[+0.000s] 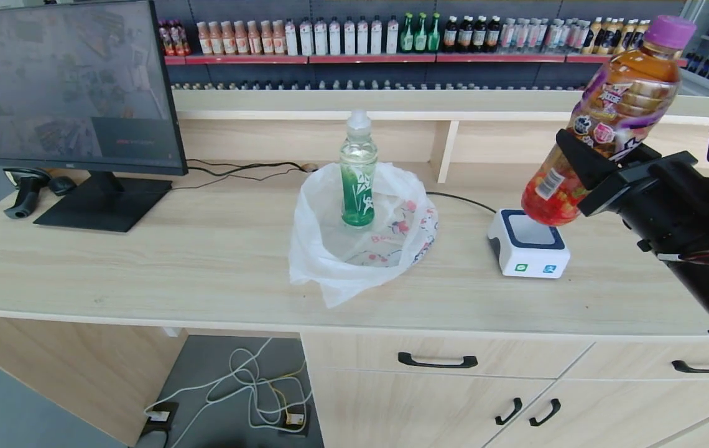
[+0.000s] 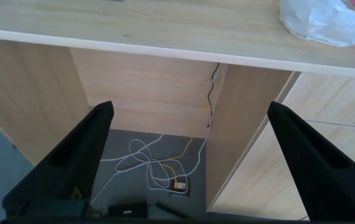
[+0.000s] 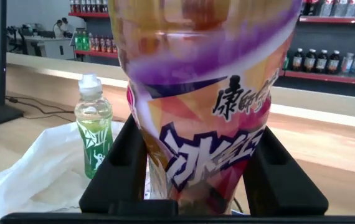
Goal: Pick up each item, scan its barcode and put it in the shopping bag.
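On wood counter [image 1: 143,267]: monitor [image 1: 68,87], scanner [image 1: 527,249], shopping bag [image 1: 329,249]; drink shelves [image 1: 361,59] behind.

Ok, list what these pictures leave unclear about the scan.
- Head view: the amber bottle, clamped in the right tool, covers part of the scanner; whether its barcode is being read is unclear.
- Right wrist view: that bottle blocks what lies under it.
- Left wrist view: the shopping bag is cut off by the frame edge.
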### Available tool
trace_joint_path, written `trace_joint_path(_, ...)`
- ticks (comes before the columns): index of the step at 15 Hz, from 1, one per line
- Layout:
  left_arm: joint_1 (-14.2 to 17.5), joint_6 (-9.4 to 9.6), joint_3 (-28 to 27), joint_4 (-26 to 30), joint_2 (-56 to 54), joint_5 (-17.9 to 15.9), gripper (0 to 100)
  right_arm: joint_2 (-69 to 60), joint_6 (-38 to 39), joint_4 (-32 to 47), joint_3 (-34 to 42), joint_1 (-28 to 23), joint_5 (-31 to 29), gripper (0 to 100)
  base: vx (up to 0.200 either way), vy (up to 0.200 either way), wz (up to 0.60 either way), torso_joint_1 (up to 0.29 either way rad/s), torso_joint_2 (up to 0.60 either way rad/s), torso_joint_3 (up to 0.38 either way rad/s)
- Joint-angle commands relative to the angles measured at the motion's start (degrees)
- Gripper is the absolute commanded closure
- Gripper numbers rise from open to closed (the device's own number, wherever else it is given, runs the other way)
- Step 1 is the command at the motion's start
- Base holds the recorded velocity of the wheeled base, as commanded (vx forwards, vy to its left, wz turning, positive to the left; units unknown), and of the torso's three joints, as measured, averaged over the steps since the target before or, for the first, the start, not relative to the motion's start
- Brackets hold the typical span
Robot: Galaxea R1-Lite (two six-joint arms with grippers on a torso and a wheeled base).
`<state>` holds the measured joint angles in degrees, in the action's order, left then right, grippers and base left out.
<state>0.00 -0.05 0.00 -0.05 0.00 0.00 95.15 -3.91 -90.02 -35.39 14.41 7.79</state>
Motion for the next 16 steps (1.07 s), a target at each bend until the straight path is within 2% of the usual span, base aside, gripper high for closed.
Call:
trace_joint_path(1, 0.0, -0.04, 0.0, 0.0, 0.1, 0.0, 0, 0.7, 0.0, 0.0, 0.0, 0.5, 0.0, 100, 0.0, 0.2, 0.0, -0.002, 0.0, 0.007)
trace_joint_path(11, 0.0, -0.04, 0.0, 0.0, 0.0, 0.0, 0, 8.0, 2.3, 0.0, -2.6, 0.5, 0.3, 100, 0.0, 0.2, 0.0, 0.003, 0.0, 0.003)
trace_joint_path(13, 0.0, -0.04, 0.0, 0.0, 0.0, 0.1, 0, 9.4, 3.1, 0.0, -3.9, 0.5, 0.6, 100, 0.0, 0.0, 0.0, 0.0, 0.0, 0.0)
trace_joint_path(16, 0.0, -0.04, 0.0, 0.0, 0.0, 0.0, 0, 15.2, 3.0, 0.0, -12.1, 0.5, 1.1, 100, 0.0, 0.0, 0.0, 0.0, 0.0, 0.0)
